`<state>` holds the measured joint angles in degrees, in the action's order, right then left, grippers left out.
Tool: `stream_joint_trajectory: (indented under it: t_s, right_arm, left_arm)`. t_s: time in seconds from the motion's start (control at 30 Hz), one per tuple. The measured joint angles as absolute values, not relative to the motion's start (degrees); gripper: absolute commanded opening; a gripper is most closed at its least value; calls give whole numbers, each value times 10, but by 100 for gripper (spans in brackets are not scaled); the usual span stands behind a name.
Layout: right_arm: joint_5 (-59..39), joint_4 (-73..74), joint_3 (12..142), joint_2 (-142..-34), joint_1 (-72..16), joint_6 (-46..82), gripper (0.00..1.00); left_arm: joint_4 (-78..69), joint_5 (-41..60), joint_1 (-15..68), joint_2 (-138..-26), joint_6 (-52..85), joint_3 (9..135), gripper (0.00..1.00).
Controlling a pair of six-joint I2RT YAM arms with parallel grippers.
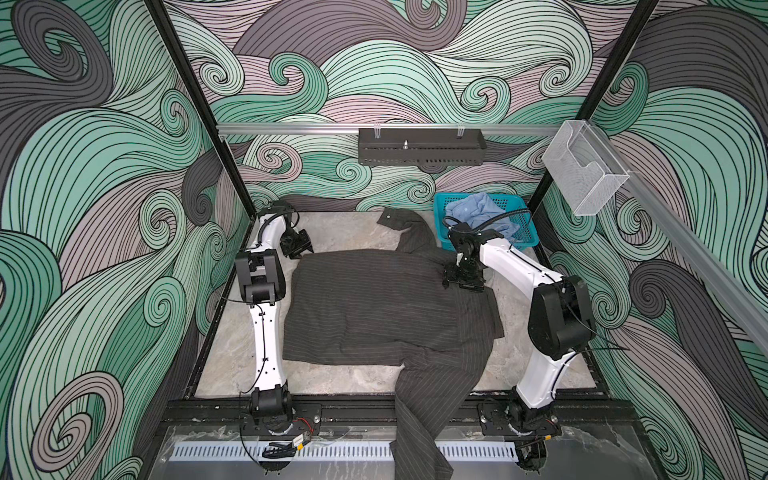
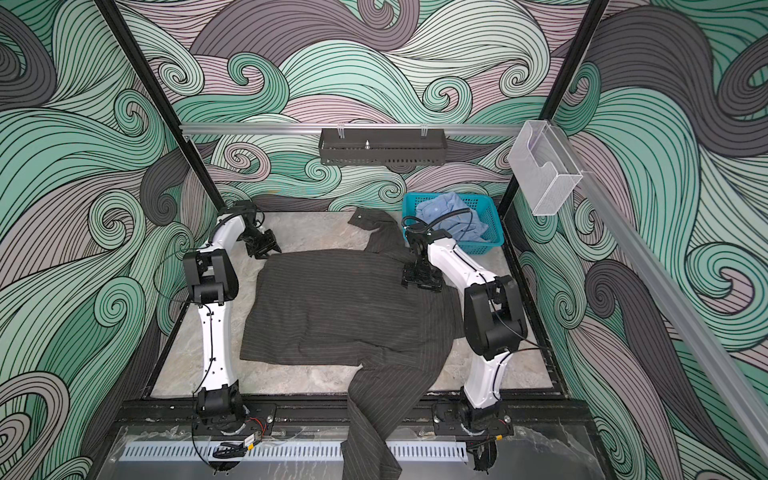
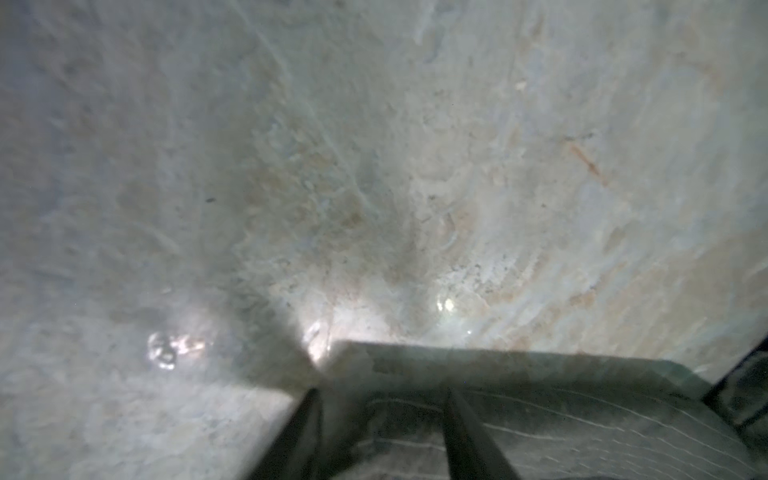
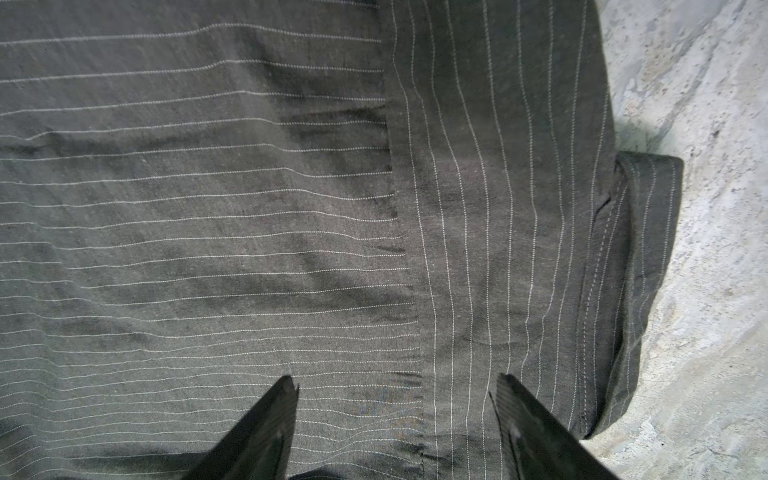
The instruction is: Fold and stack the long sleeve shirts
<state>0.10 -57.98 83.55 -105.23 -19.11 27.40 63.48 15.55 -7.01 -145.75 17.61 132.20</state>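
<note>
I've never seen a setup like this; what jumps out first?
The dark pinstriped shirt sprawled across the middle of the marble table, one sleeve trailing off the near edge. Next, the crumpled light blue shirt in the teal basket at the far right corner, and the swirling wave-pattern walls all around.

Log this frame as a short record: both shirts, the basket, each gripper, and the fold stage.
pinstripe shirt: spread on the table; one sleeve hangs over the near edge
light blue shirt: crumpled in the teal basket, far right corner
left gripper: at the pinstripe shirt's far left corner, cloth between its jaws; grip unclear
right gripper: open, over the pinstripe shirt near its collar
stage: no finished fold, nothing stacked
</note>
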Motion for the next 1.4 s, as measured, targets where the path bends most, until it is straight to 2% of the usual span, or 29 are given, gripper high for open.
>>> stream_joint_trajectory:
  t_s: [0.07,0.1,0.2,0.3,0.43,0.57,0.9,0.97,1.07,1.13,1.27,1.4]
  right_arm:
    - [0,-580,835,-1051,-191,274,76]
    - [0,-580,835,-1051,-191,274,76]
    - [0,-580,835,-1049,-191,274,76]
    - [0,-580,832,-1039,-191,274,76]
    - [0,-581,824,-1015,-190,273,76]
    - [-1,-581,818,-989,-188,270,75]
    - [-1,-581,795,-959,-186,268,74]
    - [-2,-581,789,-959,-186,268,74]
    - [-4,-581,786,-959,-186,268,74]
    - [-4,-581,786,-959,-186,268,74]
    - [-5,-581,786,-959,-186,268,74]
    - [-5,-581,786,-955,-186,268,74]
  left_arm:
    - [641,159,-68,-1458,168,1321,3]
    - [641,161,-66,-1457,165,1318,0]
    - [624,171,-58,-1421,159,1268,0]
    - [599,174,-45,-1325,154,1162,0]
    - [521,175,-2,-1104,148,972,0]
    - [467,167,86,-913,145,827,0]
    - [483,148,269,-794,204,531,0]
    - [493,147,295,-777,225,501,5]
    - [506,140,303,-765,250,493,44]
    - [519,125,305,-762,269,500,57]
    - [542,80,305,-747,300,530,66]
    - [538,54,301,-712,342,548,68]
